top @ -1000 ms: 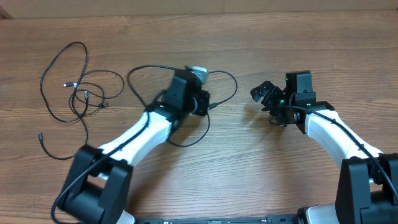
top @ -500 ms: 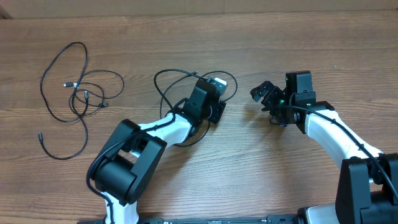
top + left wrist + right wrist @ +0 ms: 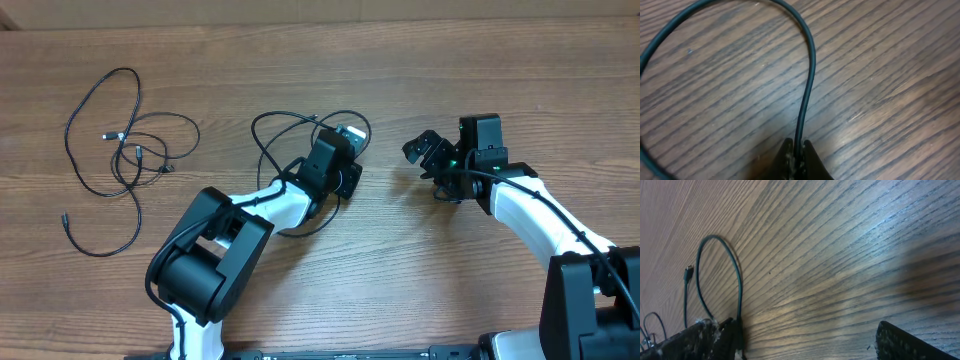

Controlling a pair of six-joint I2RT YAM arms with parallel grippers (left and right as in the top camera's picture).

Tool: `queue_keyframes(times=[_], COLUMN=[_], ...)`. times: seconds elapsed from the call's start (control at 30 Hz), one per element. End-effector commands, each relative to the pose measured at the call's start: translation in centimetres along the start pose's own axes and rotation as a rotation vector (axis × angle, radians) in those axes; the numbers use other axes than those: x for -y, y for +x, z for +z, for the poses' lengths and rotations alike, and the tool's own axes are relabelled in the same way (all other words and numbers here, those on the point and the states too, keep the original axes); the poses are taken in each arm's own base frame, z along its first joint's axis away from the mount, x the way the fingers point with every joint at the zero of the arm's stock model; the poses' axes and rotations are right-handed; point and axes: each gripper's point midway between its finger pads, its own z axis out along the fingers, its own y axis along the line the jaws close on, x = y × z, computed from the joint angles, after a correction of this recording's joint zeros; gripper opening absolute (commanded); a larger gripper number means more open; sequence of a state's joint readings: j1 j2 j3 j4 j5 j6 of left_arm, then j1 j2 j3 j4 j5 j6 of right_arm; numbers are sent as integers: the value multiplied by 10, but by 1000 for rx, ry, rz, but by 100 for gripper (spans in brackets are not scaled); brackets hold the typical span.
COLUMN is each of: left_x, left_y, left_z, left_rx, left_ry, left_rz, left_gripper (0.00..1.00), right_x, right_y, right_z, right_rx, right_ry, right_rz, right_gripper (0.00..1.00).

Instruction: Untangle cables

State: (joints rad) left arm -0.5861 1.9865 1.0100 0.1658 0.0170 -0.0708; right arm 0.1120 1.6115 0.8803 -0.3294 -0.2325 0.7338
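grasp step: left tool [image 3: 796,159] clamped on a cable [image 3: 810,65]; right tool [image 3: 424,150] apart and empty. next, likely: draw the loop out straight.

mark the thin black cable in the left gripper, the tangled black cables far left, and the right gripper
thin black cable [image 3: 811,65], left wrist view, curve just above the grip
tangled black cables [image 3: 125,148], overhead view, where loops cross
right gripper [image 3: 425,149], overhead view, midway across its open jaws

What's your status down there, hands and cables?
Left hand shut on middle cable. Right hand open, empty. Other cables tangled, far left. Nothing seen in the way.
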Motion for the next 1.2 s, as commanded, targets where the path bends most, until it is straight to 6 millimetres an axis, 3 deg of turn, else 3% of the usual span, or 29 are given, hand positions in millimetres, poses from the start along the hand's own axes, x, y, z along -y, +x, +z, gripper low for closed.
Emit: queue_keyframes(times=[0.0, 0.1, 0.2, 0.33, 0.5, 0.6, 0.7, 0.87, 1.1, 1.17], left_x=[-16, -15, -25, -45, -58, -63, -69, -77, -87, -90], left_y=[-37, -56, -58, -31, 22, 40, 46, 46, 6, 0], left_z=[-36, -63, -82, -97, -107, -112, -115, -115, -101, -100], left_rx=[89, 130, 119, -1, -223, -299, -312, -285, -124, -96], left_ry=[-97, -103, -160, -279, -349, -361, -379, -392, -210, -189], left_rz=[-2, -3, -5, 4, 35, 24, -51, -211, -365, -387], left_gripper=[4, 4, 4, 4, 4, 17, 23, 32, 46, 43], right_x=[2, 2, 2, 2, 2, 1, 2, 2, 2, 2], right_y=[1, 1, 1, 1, 1, 1, 1, 1, 1, 1], right_z=[2, 2, 2, 2, 2, 2, 2, 2, 2, 2], right_rx=[-5, -5, -5, -5, -5, -5, -5, -5, -5, -5], right_ry=[0, 0, 0, 0, 0, -1, 0, 0, 0, 0], right_rz=[5, 5, 5, 5, 5, 5, 5, 5, 5, 5], right_gripper=[100, 100, 100, 100, 100, 100, 100, 100, 100, 100])
